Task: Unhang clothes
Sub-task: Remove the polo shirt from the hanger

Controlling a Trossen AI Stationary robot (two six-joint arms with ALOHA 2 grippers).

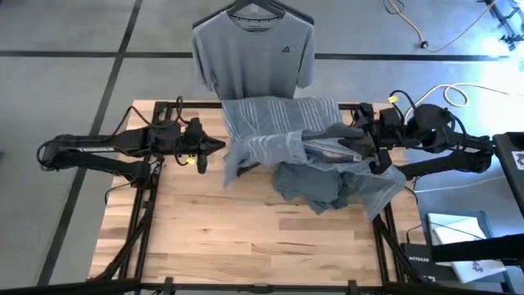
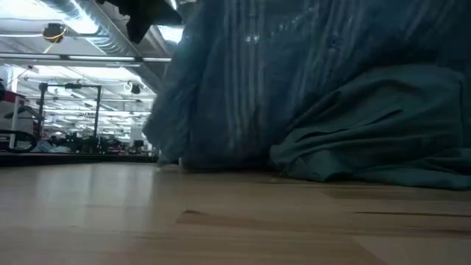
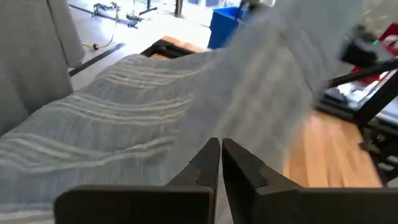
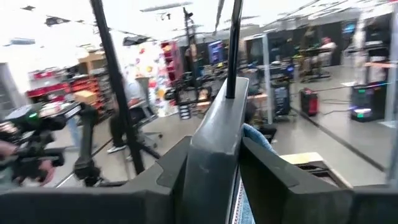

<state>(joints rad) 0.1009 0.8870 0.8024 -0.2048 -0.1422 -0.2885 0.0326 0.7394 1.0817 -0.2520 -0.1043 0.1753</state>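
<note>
A plain grey T-shirt [image 1: 254, 53] hangs on a dark hanger [image 1: 260, 10] past the table's far edge. The blue-grey striped shirt [image 1: 286, 135] drapes from the far edge onto the table, and its lower part lies bunched on the wood [image 1: 327, 184] [image 2: 368, 140]. My right gripper [image 1: 315, 138] [image 4: 214, 155] reaches in from the right and is shut on a stiff hanger piece at the shirt's raised ridge. My left gripper [image 1: 219, 148] [image 3: 221, 155] hovers shut just left of the shirt's left edge; the striped cloth [image 3: 143, 118] lies ahead of it. Whether it touches the cloth, I cannot tell. My right gripper pinches a smooth, flat grey piece of the striped shirt's hanger [image 4: 217, 118] between its two fingers, coming about level from the table's right side. Blue cloth [image 4: 255, 134] shows beside the fingers. The shirt hangs off this ridge, with its lower folds resting on the table.
A dark metal frame [image 1: 147, 106] runs along the table's edges. White boxes [image 1: 467, 238] and cables [image 1: 442, 90] sit off the right side. Bare wood [image 1: 246, 238] stretches toward the near edge.
</note>
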